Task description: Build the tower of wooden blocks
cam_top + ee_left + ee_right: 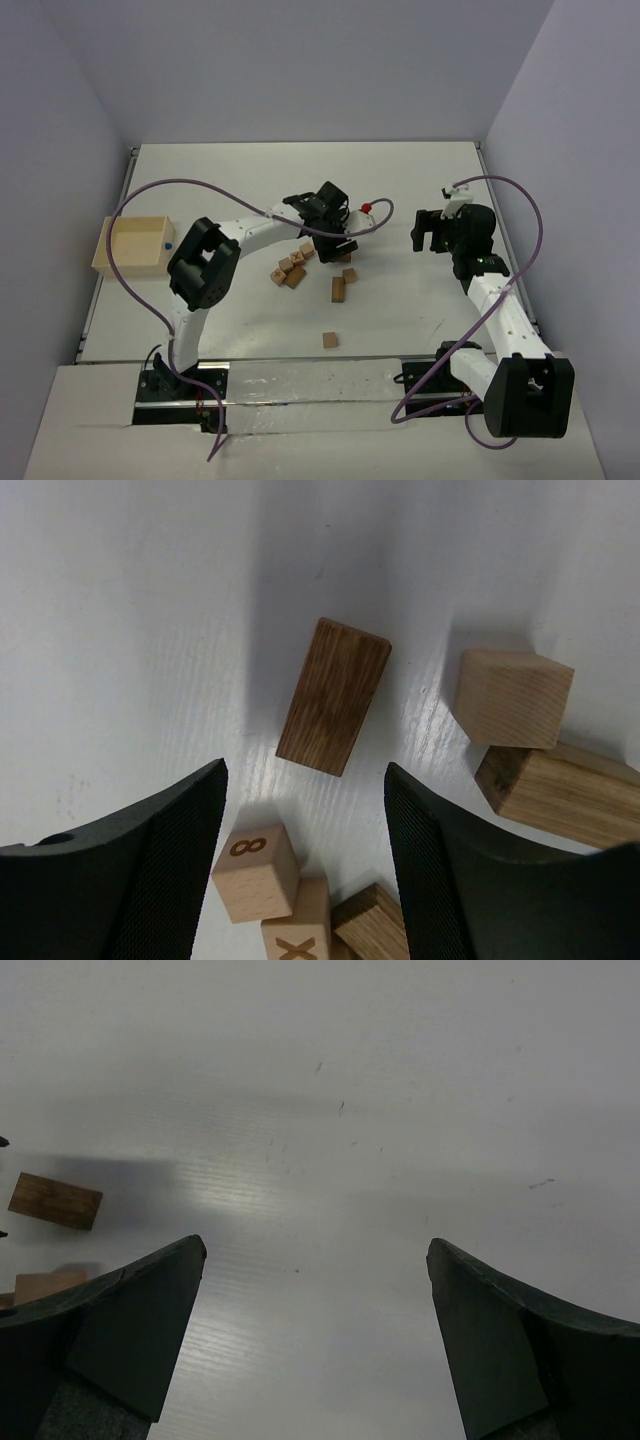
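With stacking not yet begun, the left gripper (305,780), jaws apart, is hovering over the scattered wood blocks (292,270), needing to drop onto the dark block (333,695) at twelve o'clock, while the right gripper (316,1245) is idling, jaws spread.

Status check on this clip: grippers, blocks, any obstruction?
Left gripper open above dark rectangular block. Right gripper open over table. Wood blocks scattered, no column standing. Nothing blocking.

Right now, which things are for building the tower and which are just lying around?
For the job: the wood blocks, the dark long block, the left gripper open over them.
Just lying about: the pale box, the small red thing.
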{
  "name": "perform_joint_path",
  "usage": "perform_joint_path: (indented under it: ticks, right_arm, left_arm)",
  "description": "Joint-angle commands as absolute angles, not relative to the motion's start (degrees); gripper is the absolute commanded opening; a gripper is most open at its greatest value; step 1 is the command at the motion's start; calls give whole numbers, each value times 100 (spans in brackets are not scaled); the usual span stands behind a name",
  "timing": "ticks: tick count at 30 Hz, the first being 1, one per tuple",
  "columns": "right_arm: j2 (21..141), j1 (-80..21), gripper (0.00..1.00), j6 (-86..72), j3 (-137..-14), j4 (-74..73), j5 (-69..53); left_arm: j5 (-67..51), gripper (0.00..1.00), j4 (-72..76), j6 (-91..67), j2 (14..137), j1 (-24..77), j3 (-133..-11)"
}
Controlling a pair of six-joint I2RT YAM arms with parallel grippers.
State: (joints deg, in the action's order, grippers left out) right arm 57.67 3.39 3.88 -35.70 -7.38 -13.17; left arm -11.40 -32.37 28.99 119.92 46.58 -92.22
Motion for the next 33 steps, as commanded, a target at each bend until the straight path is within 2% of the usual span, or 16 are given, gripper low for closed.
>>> perform_joint_path:
  ticks: [1,12,21,24,28,30,31,33]
  right_arm:
    - [5766,387,100,325,-3898,-708,-1336]
    - [5761,400,100,347,-3880,-708,-1336]
    - [5766,402,100,360,-3876,-697,-1336]
    - [5783,404,100,360,-3871,-703,-1345]
    - [5769,401,100,369,-3876,-694,-1336]
    - [5766,396,100,373,-3867,-698,-1336]
    - [5764,396,100,378,-3865,-701,-1338]
    - [5750,403,100,378,-3865,-694,-1345]
  left_arm:
    - [-1310,71,-3024,2944,12137,4781,-9487]
    - [-1397,69,-2997,2870,12506,4816,-9839]
    - [-1189,54,-2865,2722,12621,4816,-9638]
    - [-1053,46,-2798,2716,12593,4816,-9442]
    - [-924,23,-2741,2723,12335,4780,-8950]
    - [-863,3,-2700,2618,12163,4691,-8636]
    - [-758,0,-2651,2549,12100,4644,-8455]
    - [-419,0,-2563,2294,11957,4528,-8195]
